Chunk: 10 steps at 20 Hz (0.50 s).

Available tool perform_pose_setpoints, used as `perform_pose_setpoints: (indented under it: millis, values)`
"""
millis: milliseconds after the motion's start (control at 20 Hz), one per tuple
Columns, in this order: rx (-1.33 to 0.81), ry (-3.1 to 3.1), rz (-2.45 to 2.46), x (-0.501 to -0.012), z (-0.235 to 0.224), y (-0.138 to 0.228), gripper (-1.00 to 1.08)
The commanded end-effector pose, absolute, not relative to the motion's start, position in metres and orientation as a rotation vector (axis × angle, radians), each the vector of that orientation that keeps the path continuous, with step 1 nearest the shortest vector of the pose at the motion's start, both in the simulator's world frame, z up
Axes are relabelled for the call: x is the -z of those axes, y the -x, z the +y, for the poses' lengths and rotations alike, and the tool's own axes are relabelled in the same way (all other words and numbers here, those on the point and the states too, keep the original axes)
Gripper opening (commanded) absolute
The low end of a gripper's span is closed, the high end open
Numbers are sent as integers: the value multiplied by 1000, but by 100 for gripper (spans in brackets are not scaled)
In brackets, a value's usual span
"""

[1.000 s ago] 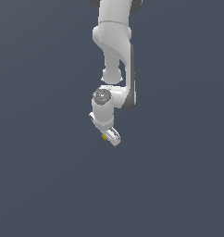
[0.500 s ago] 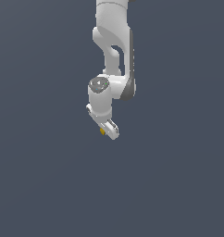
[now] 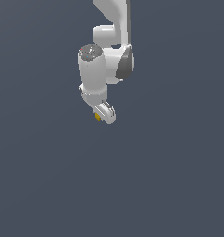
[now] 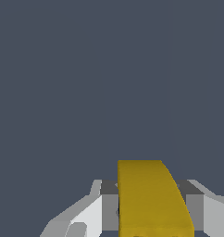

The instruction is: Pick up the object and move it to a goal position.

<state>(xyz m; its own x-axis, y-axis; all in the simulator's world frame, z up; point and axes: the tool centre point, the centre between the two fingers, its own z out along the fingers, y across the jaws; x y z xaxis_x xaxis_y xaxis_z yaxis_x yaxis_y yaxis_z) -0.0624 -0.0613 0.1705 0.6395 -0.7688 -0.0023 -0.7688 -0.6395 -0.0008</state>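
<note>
The object (image 3: pixel 98 117) is a tiny yellow-gold block peeking out beside the white fingers in the exterior view. My gripper (image 3: pixel 104 115) hangs from the white arm in the upper middle of that view and is shut on the object. In the wrist view the object (image 4: pixel 148 199) fills the space between the two grey-padded fingers (image 4: pixel 109 206), which press on both its sides. Its hole does not show from either angle.
Only a plain dark grey-blue background surrounds the arm in both views. No table edge, container or goal marker shows.
The arm has risen and shifted toward the exterior view's left, carrying the object along. The wrist has turned as well, and the grip stays the same.
</note>
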Motion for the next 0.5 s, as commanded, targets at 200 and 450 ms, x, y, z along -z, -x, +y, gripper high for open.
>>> perform_pose_setpoints:
  millis: [200,450]
  values:
    - [-1,2843,1335,-246,-75,75,-100]
    - [-1,2844,1336,-301,-85,83,-100]
